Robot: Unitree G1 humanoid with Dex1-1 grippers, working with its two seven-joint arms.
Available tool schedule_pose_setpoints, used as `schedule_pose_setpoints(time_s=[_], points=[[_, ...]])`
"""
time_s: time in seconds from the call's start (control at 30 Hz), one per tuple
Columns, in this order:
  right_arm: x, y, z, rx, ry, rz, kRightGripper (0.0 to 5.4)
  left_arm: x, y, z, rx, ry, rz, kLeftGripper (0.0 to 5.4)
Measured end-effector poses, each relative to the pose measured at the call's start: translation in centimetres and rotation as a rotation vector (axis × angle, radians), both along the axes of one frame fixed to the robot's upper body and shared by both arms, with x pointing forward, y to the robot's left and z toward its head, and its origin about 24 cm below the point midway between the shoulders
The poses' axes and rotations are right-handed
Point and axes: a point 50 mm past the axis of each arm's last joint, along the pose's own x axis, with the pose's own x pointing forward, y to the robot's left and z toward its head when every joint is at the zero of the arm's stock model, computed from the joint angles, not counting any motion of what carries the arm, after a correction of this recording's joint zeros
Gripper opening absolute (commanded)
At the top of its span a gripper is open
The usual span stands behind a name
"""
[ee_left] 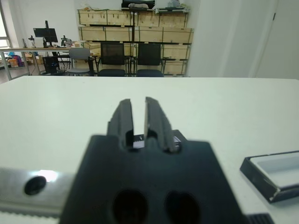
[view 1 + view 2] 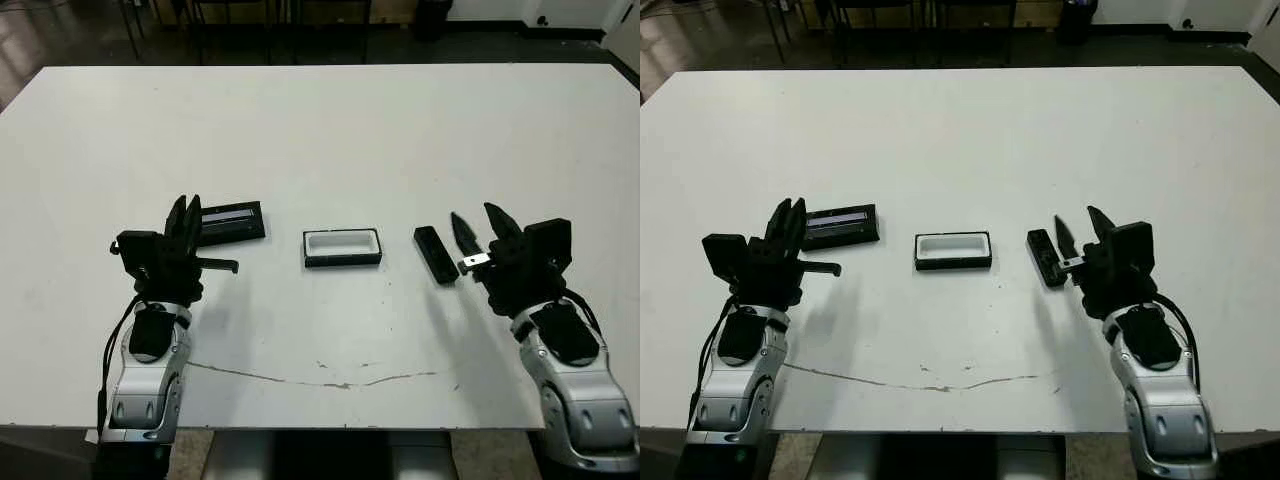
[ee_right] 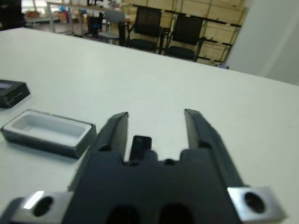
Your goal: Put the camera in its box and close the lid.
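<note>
Left end effector (image 2: 186,212) sits nearest, low over the white surface (image 2: 320,130); fingers nearly pressed together, a thin slit between them, holding nothing. Lid (image 2: 231,221) lies flat just beyond its fingertips, grey stripe up. Box (image 2: 342,247) rests mid-surface, open, white lining showing, apart from both arms. Camera (image 2: 435,253) lies flat right of box, angled. Right end effector (image 2: 480,228) partly open, empty, fingertips just beside camera's right side.
</note>
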Motion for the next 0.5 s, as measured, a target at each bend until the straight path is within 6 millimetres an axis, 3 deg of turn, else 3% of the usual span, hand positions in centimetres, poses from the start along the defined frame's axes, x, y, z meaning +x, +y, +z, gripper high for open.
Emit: schedule_pose_setpoints(time_s=[0.37,0.5], points=[[0.06,0.31,-0.47,0.021,0.059,0.03,5.39,0.02,0.03,-0.04,0.0,0.008,0.0,0.0],[0.31,0.66,-0.93,0.034,0.078,0.037,5.39,-0.01,0.05,0.04,0.001,0.004,-0.002,0.0]])
